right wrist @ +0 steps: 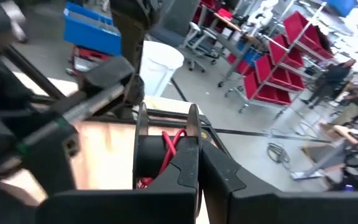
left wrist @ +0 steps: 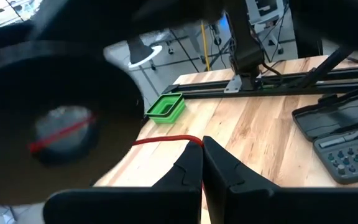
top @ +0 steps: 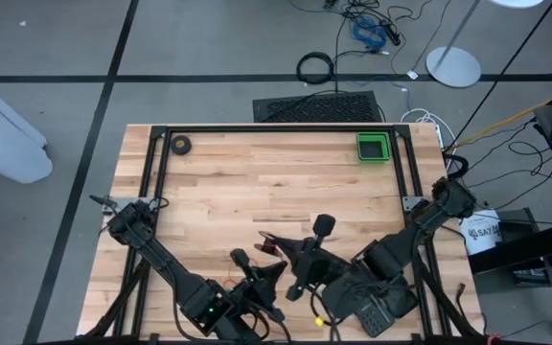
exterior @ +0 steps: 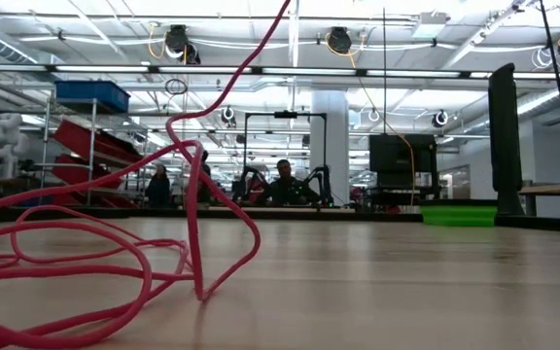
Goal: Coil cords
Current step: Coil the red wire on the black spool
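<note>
A red cord [exterior: 76,262] lies in loose loops on the wooden table near its front edge. One strand [exterior: 231,87] rises from the loops out of the low view. Part of the cord is wound on a dark reel [right wrist: 166,149] with two flanges. That reel shows as a blurred dark disc with a pale centre [left wrist: 55,124] in the left wrist view. Both arms meet near the middle of the front edge, where the red cord [top: 269,247] shows. My left gripper [left wrist: 202,144] is shut on the cord and my right gripper [right wrist: 199,155] is shut at the reel. My left gripper pinches a single strand of the red cord [left wrist: 188,139] between its two fingers, which lie across the cord. From the fingers the strand runs off level toward the reel, clear of the table. My right gripper has its shut fingers at the rim of one reel flange [right wrist: 193,127], coming at the reel edge-on. The fingers hide the place of contact. The reel is lifted clear of the table, with red turns [right wrist: 169,144] between its flanges.
A green tray [top: 373,147] stands at the far right and a small dark tape roll [top: 180,145] at the far left. An open grey tool case [left wrist: 340,140] lies by the right arm. A black frame rail [top: 276,129] borders the table. People sit in the room beyond.
</note>
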Available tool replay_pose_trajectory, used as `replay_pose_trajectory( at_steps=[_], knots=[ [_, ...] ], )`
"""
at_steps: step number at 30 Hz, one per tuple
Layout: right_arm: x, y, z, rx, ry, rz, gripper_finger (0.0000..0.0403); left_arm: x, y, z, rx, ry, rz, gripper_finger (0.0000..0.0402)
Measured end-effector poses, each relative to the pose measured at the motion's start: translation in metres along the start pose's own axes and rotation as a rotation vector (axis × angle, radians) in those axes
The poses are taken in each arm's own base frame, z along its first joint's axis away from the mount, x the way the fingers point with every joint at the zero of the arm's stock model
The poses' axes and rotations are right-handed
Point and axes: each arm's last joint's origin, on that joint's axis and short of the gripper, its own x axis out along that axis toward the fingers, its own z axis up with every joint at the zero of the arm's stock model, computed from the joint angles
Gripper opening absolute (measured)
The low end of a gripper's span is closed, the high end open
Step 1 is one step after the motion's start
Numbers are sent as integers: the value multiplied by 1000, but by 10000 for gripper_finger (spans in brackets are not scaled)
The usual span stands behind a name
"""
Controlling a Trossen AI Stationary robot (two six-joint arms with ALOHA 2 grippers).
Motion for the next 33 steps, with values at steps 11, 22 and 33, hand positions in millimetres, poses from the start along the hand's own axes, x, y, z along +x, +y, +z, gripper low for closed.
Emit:
replay_pose_trajectory(
  at_steps=[11, 22, 33],
  knots=[
    [15, 7, -12, -182, 49, -19, 0, -10, -2, 0, 33, -19, -2, 1],
    [17, 8, -20, -237, 97, 76, 0, -36, 12, 12, 0, -65, -13, 1],
    [3, -12, -14, -72, 154, 296, 0, -52, 18, 7, 88, -45, -71, 1]
  ],
)
